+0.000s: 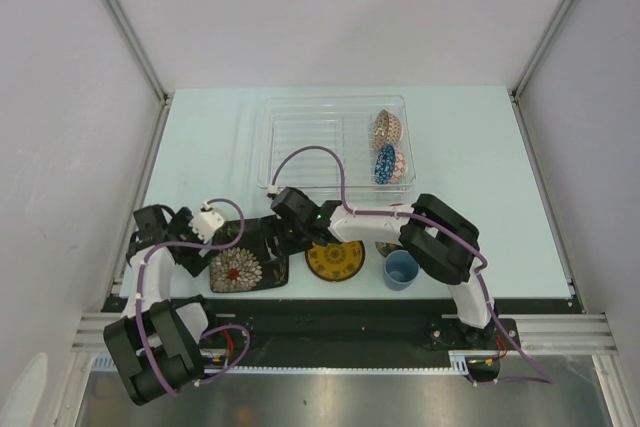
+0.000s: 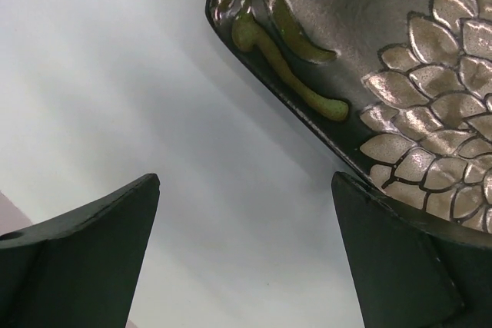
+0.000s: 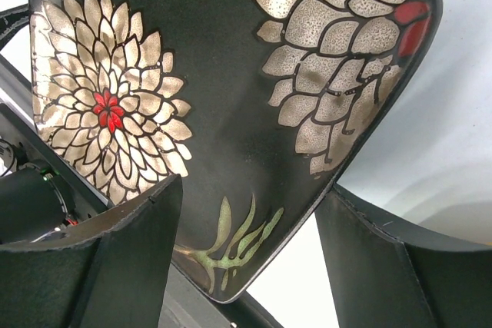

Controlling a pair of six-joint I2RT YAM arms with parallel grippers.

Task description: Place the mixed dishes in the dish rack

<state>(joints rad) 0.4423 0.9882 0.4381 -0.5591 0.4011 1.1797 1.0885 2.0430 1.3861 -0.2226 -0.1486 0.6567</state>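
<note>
We are working on the black square floral plate (image 1: 240, 267). It sits at the near left of the counter (image 1: 480, 207), just left of the yellow round saucer (image 1: 336, 259). The small light-blue cup (image 1: 401, 269) stands to the right of the saucer.

The dish rack (image 1: 300, 137) is at the far side, in the middle. Two dishes stand in its right end: the cream-pink patterned bowl (image 1: 387, 128) at the far side and the blue patterned bowl (image 1: 386, 164) nearer. The rest of the rack shows only bare wire. We cannot find the mug in any view.

Our right claw (image 3: 250, 259) reaches across to the plate. Its two fingers are apart, and a corner of the plate pokes in between them. We think it is not squeezing yet, because we see a gap beside one finger.

Our left claw (image 2: 246, 259) is at the left side of the plate. Its fingers are wide apart too, with only counter between them. One finger is right next to the plate's edge. We cannot tell if it touches.

So we think the step is grabbing the plate. Next, the right claw needs to close on that corner. The plate is flat and shiny, so it could slip. Then it has to go up, over to the far side, and down into the free left part of the rack.
</note>
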